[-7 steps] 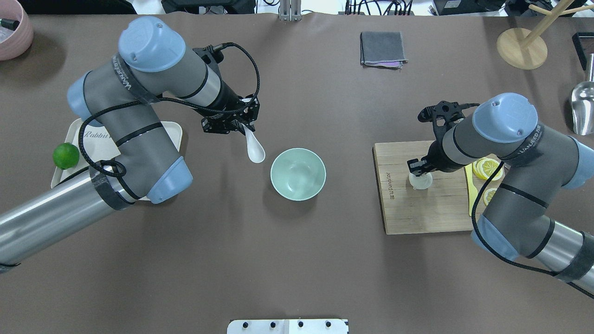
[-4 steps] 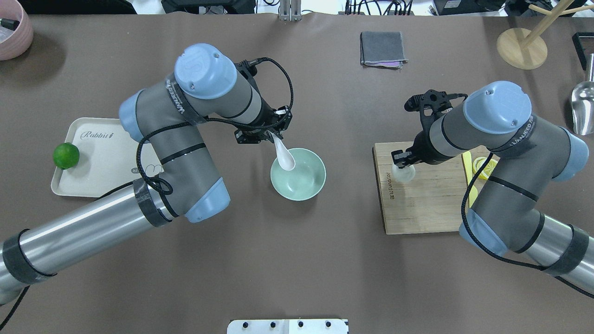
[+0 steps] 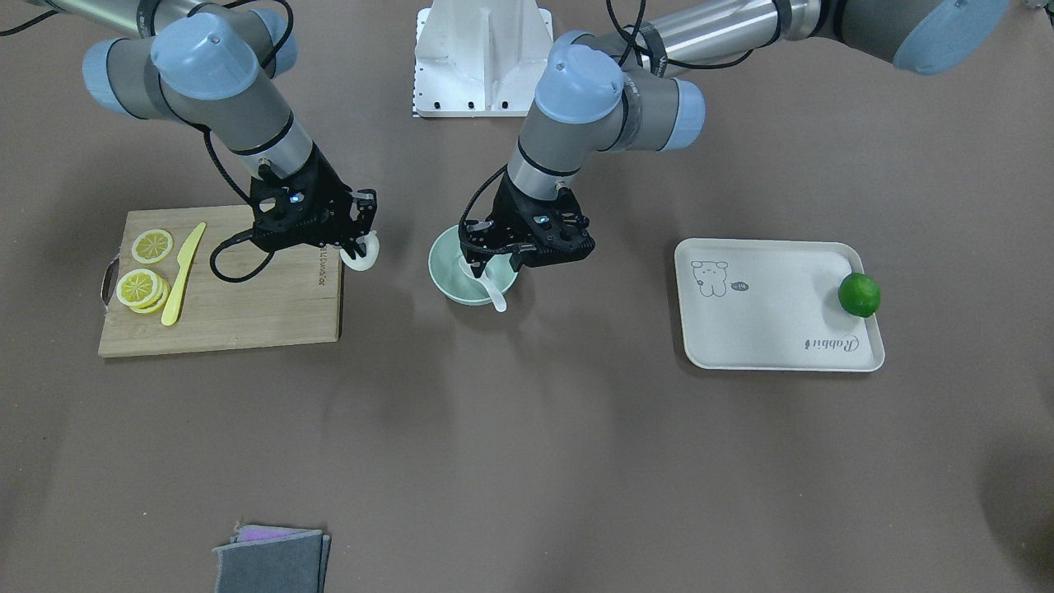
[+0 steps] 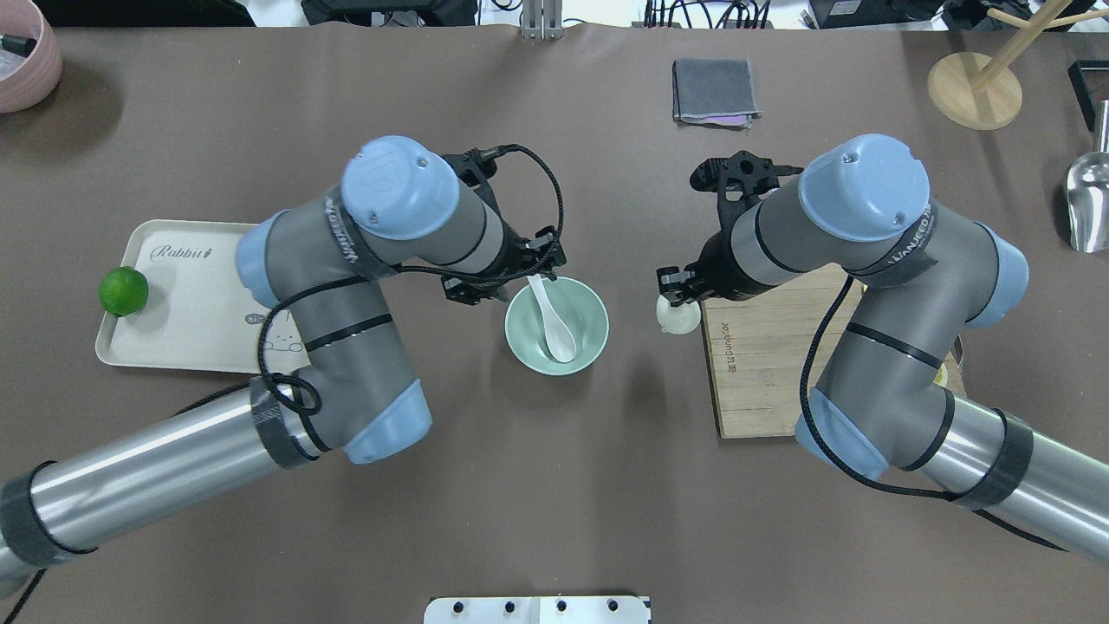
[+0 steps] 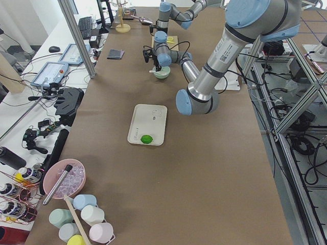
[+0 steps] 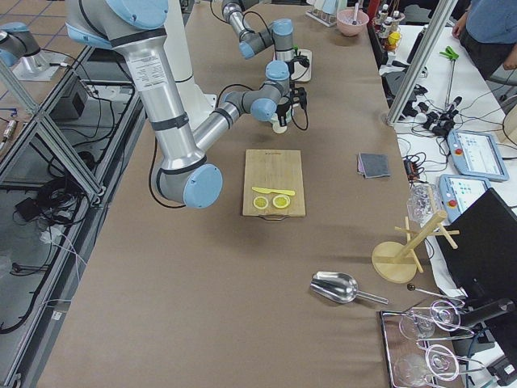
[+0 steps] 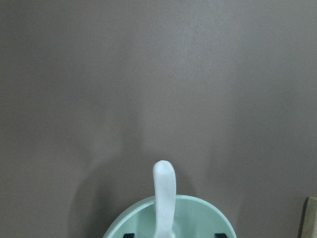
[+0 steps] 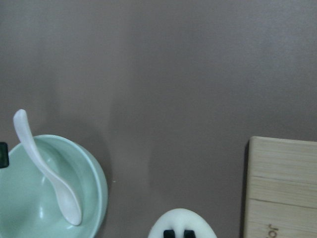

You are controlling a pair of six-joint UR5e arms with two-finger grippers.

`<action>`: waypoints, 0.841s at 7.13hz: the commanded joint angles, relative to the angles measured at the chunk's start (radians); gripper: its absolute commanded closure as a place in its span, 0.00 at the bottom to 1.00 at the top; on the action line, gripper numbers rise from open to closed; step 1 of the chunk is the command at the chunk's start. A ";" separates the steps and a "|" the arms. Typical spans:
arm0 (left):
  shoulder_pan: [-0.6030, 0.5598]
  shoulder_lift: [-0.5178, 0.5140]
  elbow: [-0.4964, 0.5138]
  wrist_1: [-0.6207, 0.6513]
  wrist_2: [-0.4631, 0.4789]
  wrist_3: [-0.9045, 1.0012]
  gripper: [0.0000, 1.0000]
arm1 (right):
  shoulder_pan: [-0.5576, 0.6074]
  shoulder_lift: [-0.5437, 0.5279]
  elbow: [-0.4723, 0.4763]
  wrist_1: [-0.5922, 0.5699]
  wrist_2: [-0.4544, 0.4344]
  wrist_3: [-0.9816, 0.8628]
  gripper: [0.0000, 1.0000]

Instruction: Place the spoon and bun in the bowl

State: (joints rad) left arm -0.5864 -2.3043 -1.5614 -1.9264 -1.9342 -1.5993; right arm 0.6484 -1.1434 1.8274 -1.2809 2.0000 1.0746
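Note:
The white spoon point(image 4: 552, 319) lies in the mint-green bowl point(image 4: 589, 299), scoop down, with its handle leaning on the rim; it also shows in the left wrist view point(image 7: 163, 198). My left gripper point(image 4: 530, 279) is open at the bowl's far-left rim, and its fingertips point(image 7: 129, 235) stand wide apart on either side of the handle. My right gripper point(image 4: 676, 293) is shut on the white bun point(image 4: 678, 317) and holds it above the table, just off the left edge of the cutting board point(image 4: 780, 364), to the right of the bowl. The bun also shows in the front view point(image 3: 361, 255).
Lemon slices point(image 3: 140, 284) and a yellow knife point(image 3: 183, 276) lie on the board. A cream tray point(image 4: 191, 295) with a green lime point(image 4: 123, 291) is at the left. A grey cloth point(image 4: 714, 90), a wooden stand point(image 4: 974, 89), a metal scoop point(image 4: 1087, 204) and a pink bowl point(image 4: 26, 52) sit along the far edge.
My left gripper carried the spoon right to the bowl and let it go into it. My right gripper moved the bun left off the cutting board, towards the bowl.

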 commanded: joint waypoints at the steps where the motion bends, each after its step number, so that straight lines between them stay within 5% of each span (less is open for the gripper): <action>1: -0.172 0.197 -0.156 0.004 -0.223 0.179 0.01 | -0.057 0.075 -0.013 0.002 -0.054 0.112 1.00; 3: -0.318 0.372 -0.235 0.004 -0.343 0.315 0.01 | -0.125 0.183 -0.100 0.006 -0.154 0.192 1.00; 4: -0.332 0.405 -0.255 0.004 -0.353 0.315 0.01 | -0.133 0.210 -0.138 0.011 -0.161 0.191 0.73; 5: -0.331 0.433 -0.275 0.000 -0.356 0.332 0.01 | -0.138 0.217 -0.154 0.011 -0.170 0.188 0.23; 6: -0.328 0.418 -0.279 0.004 -0.356 0.334 0.01 | -0.144 0.211 -0.154 0.012 -0.171 0.179 0.00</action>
State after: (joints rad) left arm -0.9122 -1.8918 -1.8264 -1.9241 -2.2847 -1.2759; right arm 0.5136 -0.9361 1.6858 -1.2706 1.8361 1.2600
